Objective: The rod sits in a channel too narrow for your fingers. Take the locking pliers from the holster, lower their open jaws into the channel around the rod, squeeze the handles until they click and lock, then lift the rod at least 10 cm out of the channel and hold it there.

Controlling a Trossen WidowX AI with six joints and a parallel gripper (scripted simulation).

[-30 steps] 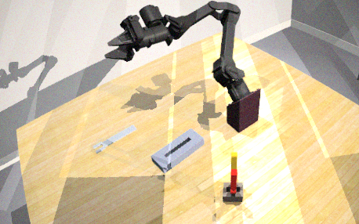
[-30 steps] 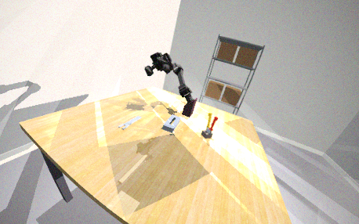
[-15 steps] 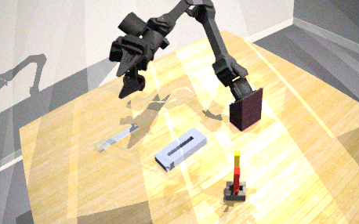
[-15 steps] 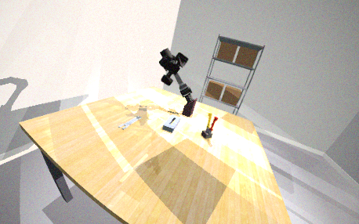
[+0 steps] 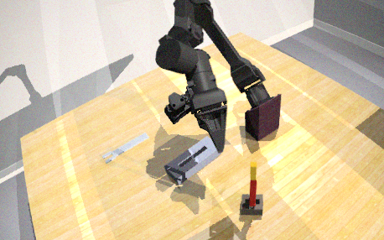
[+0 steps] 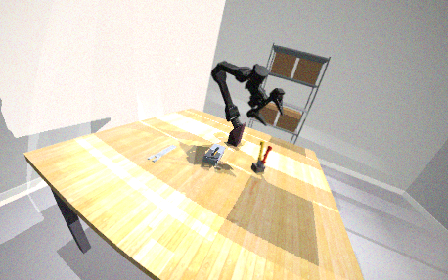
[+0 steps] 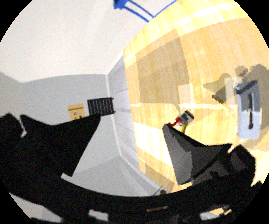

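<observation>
A: Jaws [image 5: 197, 135] [image 6: 273, 118] [image 7: 132, 121], state?
B: Wide, nothing in them. Up in the air, well above the desk [image 5: 105, 201] [image 6: 171, 215] [image 7: 205, 55].
A: Pliers [image 5: 252, 190] [image 6: 268, 155] [image 7: 175, 121]?
B: In the holster [image 5: 245, 210] [image 6: 258, 169] [image 7: 187, 116], below the jaws and off to one side. Wrist view puts them just past the tip of the right-hand finger in that picture, so outside the gap.
A: Long axis?
B: Roughly upright, red and yellow handles up, leaning apart.
A: And how do the jaws point?
B: Slantwise; the wrist view takes in wall as well as desk. I'd say they need to tip down and shift over until the handles come between them. One arm, so no choice of side.
A: Channel [image 5: 210, 157] [image 6: 209, 157] [image 7: 245, 127]?
B: Farther from the jaws' line than the pliers in the wrist view, same side. Slot shows; can't make out the rod.
A: Step?
B: Going for the pliers, probably. Still early in the job.
A: Risk?
B: Coming down off-centre, one finger could knock a handle and tip the holster.
</observation>
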